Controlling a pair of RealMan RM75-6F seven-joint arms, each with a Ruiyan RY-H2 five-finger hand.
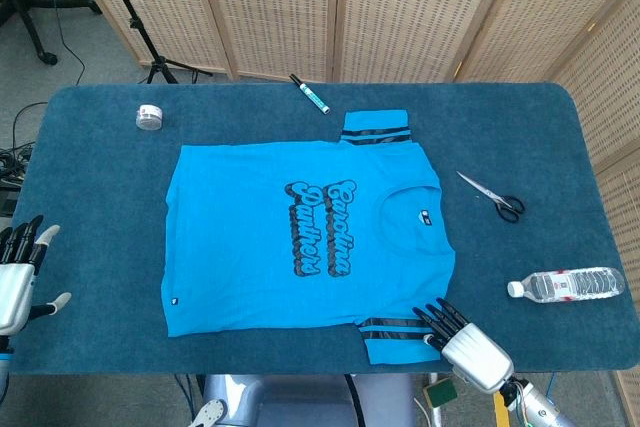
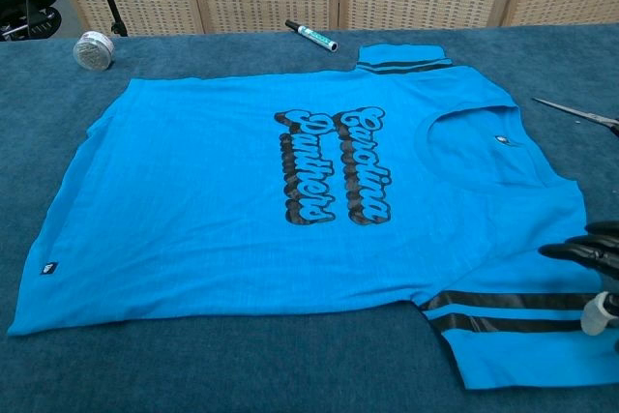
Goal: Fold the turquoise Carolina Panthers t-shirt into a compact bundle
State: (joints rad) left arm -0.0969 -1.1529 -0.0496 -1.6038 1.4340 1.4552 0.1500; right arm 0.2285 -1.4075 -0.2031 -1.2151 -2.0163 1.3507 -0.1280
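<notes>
Over the t-shirt (image 1: 300, 237)'s near sleeve, right hand (image 1: 462, 342), fingers (image 1: 436, 319) apart, nothing held.

Scissors (image 1: 492, 196), bottle (image 1: 566, 285) beside t-shirt (image 1: 300, 237)

The t-shirt (image 1: 300, 237) is soft matt turquoise cloth with a faint heathered weave; its lettering is a flat black-and-blue print, and black stripes band the sleeves. The table (image 1: 90, 187) wears a dark blue, carpet-like cover — napped and dull. At 3 o'clock from the shirt lie scissors (image 1: 492, 196) with bright metal blades and black plastic handles; at 4 o'clock, a clear glossy plastic bottle (image 1: 566, 285). At 12 o'clock sits a smooth plastic marker (image 1: 310, 93); at 10 o'clock, a pale lidded jar. The right hand (image 1: 462, 343) has a silvery, satin shell and black fingers (image 1: 436, 316) — the left hand (image 1: 18, 277) looks the same.
</notes>
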